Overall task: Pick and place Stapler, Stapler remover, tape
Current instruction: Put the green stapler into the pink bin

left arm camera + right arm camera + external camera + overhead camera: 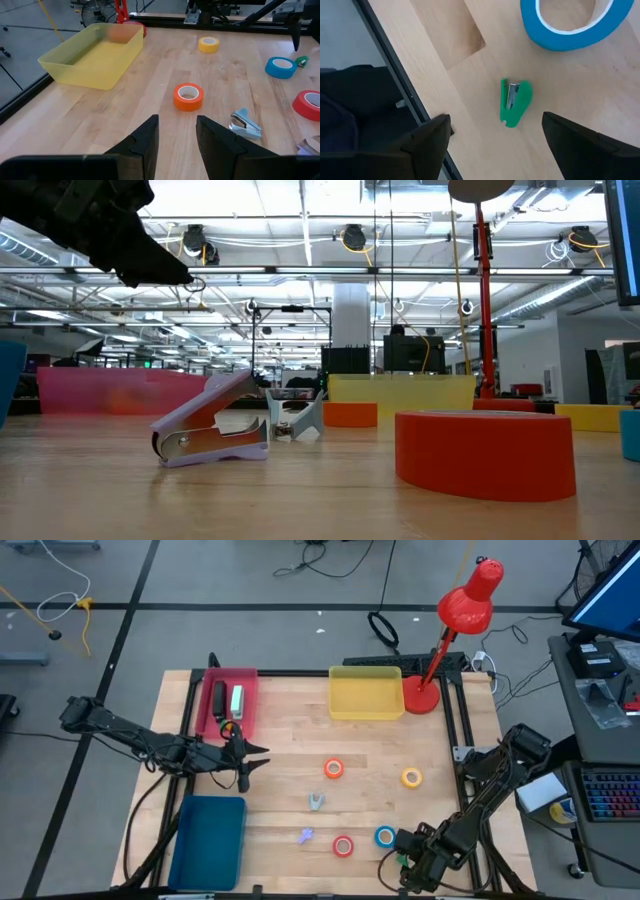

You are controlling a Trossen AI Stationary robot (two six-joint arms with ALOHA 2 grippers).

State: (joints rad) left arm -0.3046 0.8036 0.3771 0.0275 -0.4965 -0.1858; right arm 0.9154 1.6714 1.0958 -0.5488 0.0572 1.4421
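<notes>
Green is the colour of the tiny stapler [514,102] lying flat on the wooden table [290,730], near the front edge. The right gripper [495,145] hangs just over it with its two fingers spread wide, one on each side, and it holds nothing. The blue tape roll [570,25] sits just beside the green stapler.

The left gripper [177,135] is out over the table near the pink tray [250,690]. Its two fingers stand a little way apart with nothing between them. Ahead of it sits the orange-red tape roll [188,96], and a blue-grey staple remover [245,125] lies near that roll.

From above, four tape rolls are spread on the table. The orange-red one is in the middle, the yellow tape roll [411,777] is off to the right, and the red tape roll [343,846] lies near the blue one at the front. A second, purple staple remover [306,835] lies close to the red roll. In the low view it rests tilted, with its jaws open.

Two staplers, one black [219,698] and one pale [237,700], lie side by side in the pink tray. The yellow tray [366,712] is at the back by the red lamp [462,610]. The blue tray [210,840] is at the front left.
</notes>
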